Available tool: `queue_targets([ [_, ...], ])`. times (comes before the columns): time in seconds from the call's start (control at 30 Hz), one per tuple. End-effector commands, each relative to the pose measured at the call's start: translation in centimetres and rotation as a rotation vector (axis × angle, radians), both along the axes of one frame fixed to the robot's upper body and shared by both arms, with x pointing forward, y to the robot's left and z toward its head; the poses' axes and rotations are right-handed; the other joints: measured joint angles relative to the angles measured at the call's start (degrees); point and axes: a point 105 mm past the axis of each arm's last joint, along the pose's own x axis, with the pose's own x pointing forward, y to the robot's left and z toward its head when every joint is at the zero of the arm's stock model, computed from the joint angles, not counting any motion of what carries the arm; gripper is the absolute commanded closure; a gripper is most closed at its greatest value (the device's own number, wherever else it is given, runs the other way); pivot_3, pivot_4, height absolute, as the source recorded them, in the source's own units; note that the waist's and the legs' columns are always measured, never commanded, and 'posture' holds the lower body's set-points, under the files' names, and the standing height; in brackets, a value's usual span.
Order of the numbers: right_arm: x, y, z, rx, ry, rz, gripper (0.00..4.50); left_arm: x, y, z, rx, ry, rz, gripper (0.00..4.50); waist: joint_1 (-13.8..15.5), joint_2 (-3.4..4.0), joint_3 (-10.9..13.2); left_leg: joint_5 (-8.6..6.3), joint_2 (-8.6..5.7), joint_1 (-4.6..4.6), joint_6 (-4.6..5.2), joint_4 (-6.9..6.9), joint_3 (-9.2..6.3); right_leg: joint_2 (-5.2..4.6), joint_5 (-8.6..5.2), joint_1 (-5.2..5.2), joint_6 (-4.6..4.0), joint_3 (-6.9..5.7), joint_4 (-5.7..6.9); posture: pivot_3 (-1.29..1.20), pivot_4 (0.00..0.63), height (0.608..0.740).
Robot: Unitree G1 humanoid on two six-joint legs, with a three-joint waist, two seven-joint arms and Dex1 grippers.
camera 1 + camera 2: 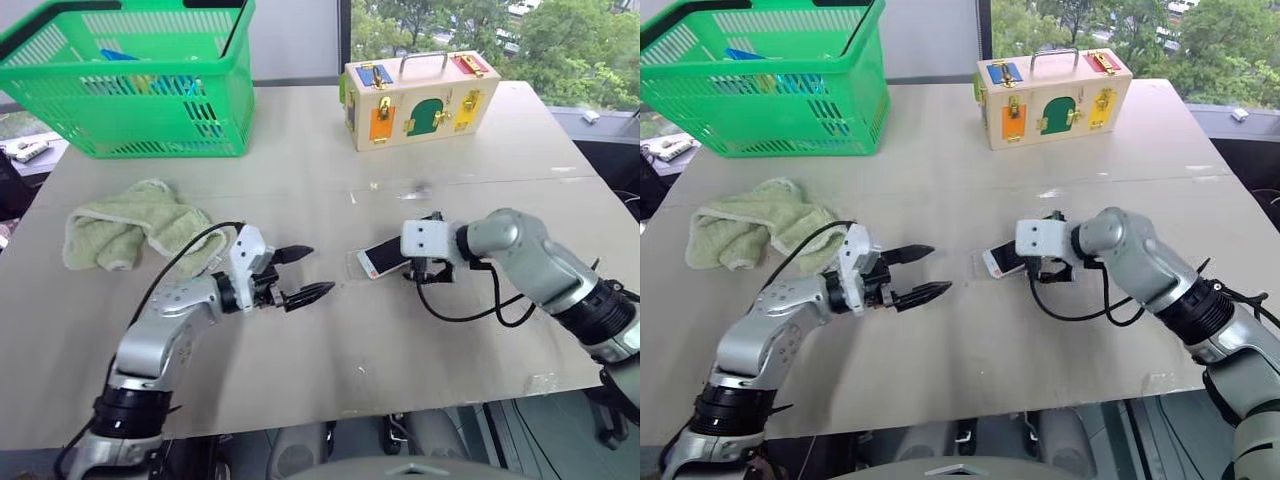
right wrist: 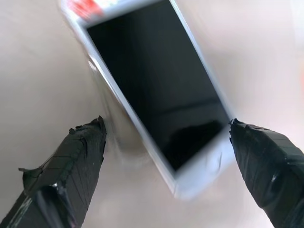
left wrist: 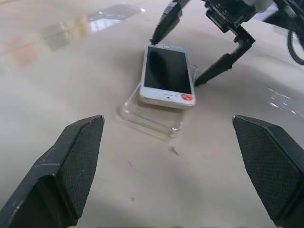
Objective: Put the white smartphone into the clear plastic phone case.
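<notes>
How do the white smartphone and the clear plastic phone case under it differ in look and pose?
The white smartphone is opaque, with a white frame and black screen; the clear plastic phone case is see-through, so the table shows through it. The smartphone lies askew on top, not seated; the case lies flat on the table, one end sticking out past it. Both are rectangular with rounded corners.

White smartphone (image 3: pixel 166 75) screen-up, lying askew atop clear plastic phone case (image 3: pixel 154 118), not seated
</notes>
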Motion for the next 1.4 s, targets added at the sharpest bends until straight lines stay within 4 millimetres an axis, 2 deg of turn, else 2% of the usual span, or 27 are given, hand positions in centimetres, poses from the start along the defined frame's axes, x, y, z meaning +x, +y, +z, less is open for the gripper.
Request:
queue_targets([
  [0.03, -1.8, 1.6, 3.5, 0.23, 0.088, 0.014, 0.05, 0.1, 0.4, 0.5, 0.006, -0.043, 0.009, 0.0, -0.13, 0.01, 0.01, -0.01, 0.04, -0.01, -0.01, -0.03, 0.0, -0.01, 0.01, -0.02, 0.02, 0.02, -0.01, 0.0, 0.15, 0.74],
  [0.13, -1.5, 1.9, 4.2, 0.3, 0.049, -0.039, 0.05, 0.2, 1.0, 0.3, 0.009, -0.042, 0.023, 0.0, -0.61, 0.01, 0.0, -0.02, 0.14, -0.02, -0.03, -0.28, 0.02, 0.03, 0.19, -0.13, -0.07, 0.06, -0.07, 0.0, 0.15, 0.74],
  [0.27, 0.4, 0.7, 3.4, 0.279, -0.079, -0.176, 0.05, 0.3, 1.2, 0.0, 0.012, -0.048, 0.034, 0.0, -0.26, 0.01, 0.01, -0.01, 0.14, 0.0, -0.05, -0.46, -0.03, 0.06, 0.1, -0.16, -0.2, -0.06, -0.08, 0.0, 0.15, 0.74],
  [0.37, 0.8, 0.0, 3.2, 0.26, -0.126, -0.206, 0.05, 0.0, 1.2, -0.2, 0.011, -0.045, 0.039, 0.0, -0.09, 0.02, 0.01, -0.01, 0.04, -0.02, -0.05, -0.46, 0.04, 0.05, 0.01, -0.15, -0.03, -0.03, -0.1, 0.0, 0.15, 0.74],
  [0.43, 1.2, -0.7, 3.6, 0.277, -0.152, -0.241, 0.05, -0.2, 1.2, -0.4, 0.007, -0.038, 0.039, 0.0, -0.14, 0.02, 0.01, -0.01, 0.0, -0.03, -0.04, -0.44, 0.12, 0.04, 0.0, -0.15, 0.01, -0.01, -0.12, 0.0, 0.15, 0.74],
  [0.57, 3.8, -2.0, 5.1, 0.303, -0.255, -0.35, 0.05, -0.1, 1.0, -0.5, 0.004, -0.028, 0.02, 0.0, -0.16, 0.02, 0.02, -0.01, 0.0, -0.02, -0.03, -0.41, 0.14, 0.05, -0.01, -0.16, 0.05, -0.01, -0.11, 0.0, 0.15, 0.74],
  [0.77, 6.3, -2.1, 5.3, 0.295, -0.277, -0.357, 0.05, 0.1, 0.7, -0.5, 0.007, -0.039, 0.016, 0.0, -0.37, 0.04, 0.02, 0.0, 0.07, 0.03, -0.04, -0.44, 0.07, 0.21, -0.02, -0.17, 0.02, -0.01, -0.04, 0.0, 0.15, 0.74],
  [0.93, 7.8, -3.0, 3.5, 0.22, -0.242, -0.278, 0.05, -0.2, 1.2, -1.1, 0.015, -0.04, 0.039, 0.0, -0.75, 0.04, 0.02, -0.01, 0.03, 0.0, -0.03, -0.44, 0.15, 0.2, 0.04, -0.17, -0.07, 0.04, -0.1, 0.0, 0.15, 0.74],
  [1.07, 7.2, -3.6, 1.5, 0.184, -0.161, -0.187, 0.05, -0.4, 1.4, -0.7, 0.018, -0.056, 0.063, 0.0, -0.97, 0.04, 0.03, -0.01, 0.0, -0.05, -0.03, -0.44, 0.16, 0.16, 0.09, -0.16, -0.15, 0.11, -0.14, 0.0, 0.15, 0.74],
  [1.4, 3.3, -1.5, 1.7, 0.262, -0.058, 0.007, 0.05, -0.5, 2.2, -0.4, 0.026, -0.053, 0.088, 0.0, -1.55, 0.07, 0.04, 0.0, 0.1, 0.04, -0.04, -0.44, 0.14, 0.11, 0.04, -0.16, -0.06, 0.1, -0.01, 0.0, 0.15, 0.74],
])
